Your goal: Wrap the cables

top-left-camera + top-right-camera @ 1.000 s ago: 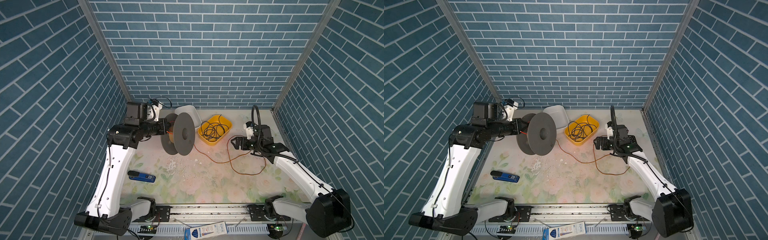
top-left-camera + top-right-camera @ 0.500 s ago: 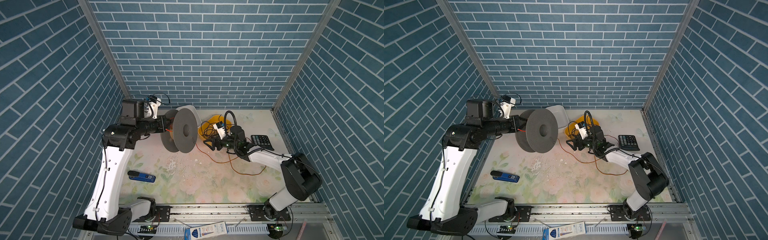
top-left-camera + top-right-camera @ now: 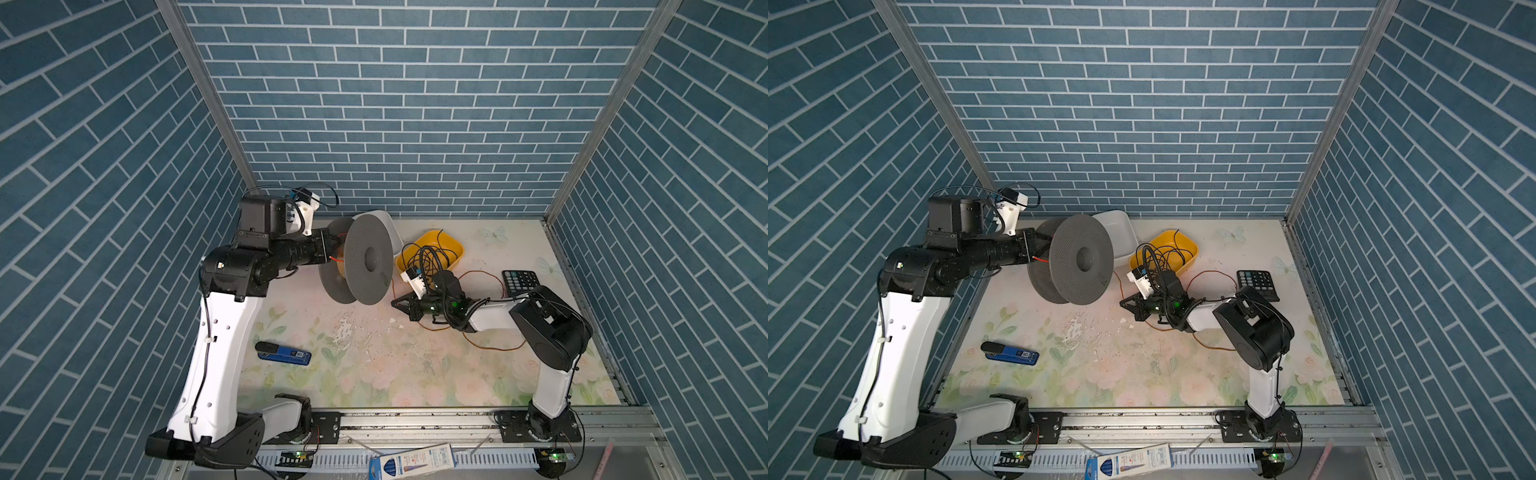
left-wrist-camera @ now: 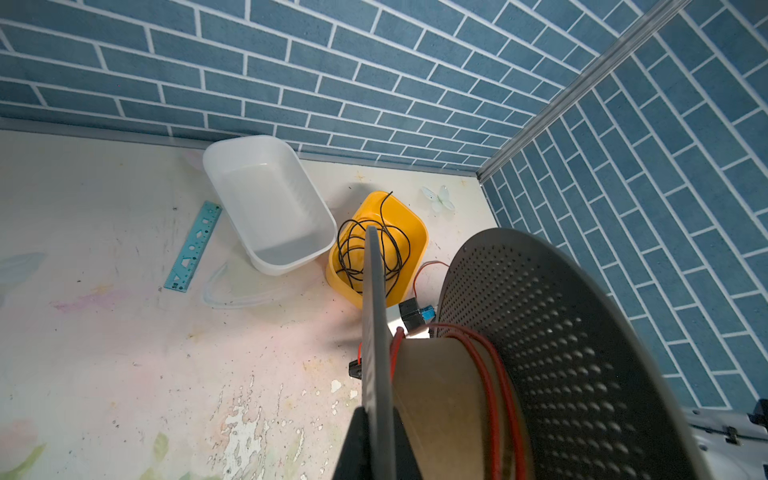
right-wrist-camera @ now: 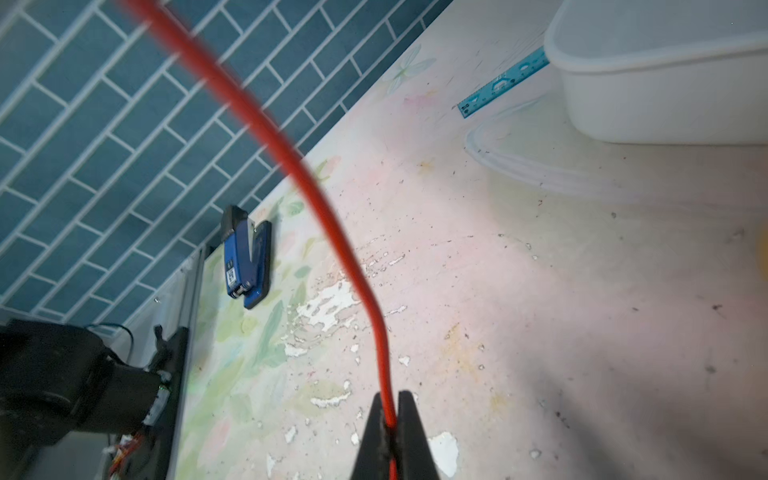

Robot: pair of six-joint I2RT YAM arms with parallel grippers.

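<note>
Logged right gripper (image 5: 390, 401) pinched on orange cable (image 5: 316, 199), run beyond it blurred; left gripper (image 4: 374, 419) clamped on spool (image 4: 561, 353), fingers cropped.

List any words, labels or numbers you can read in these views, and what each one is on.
No text is legible in any view.
Label on the blue stapler: too blurred.
Keys on the calculator: too small.
Markings on the teal ruler: too small.
Print on the blue-and-white box: too small.
</note>
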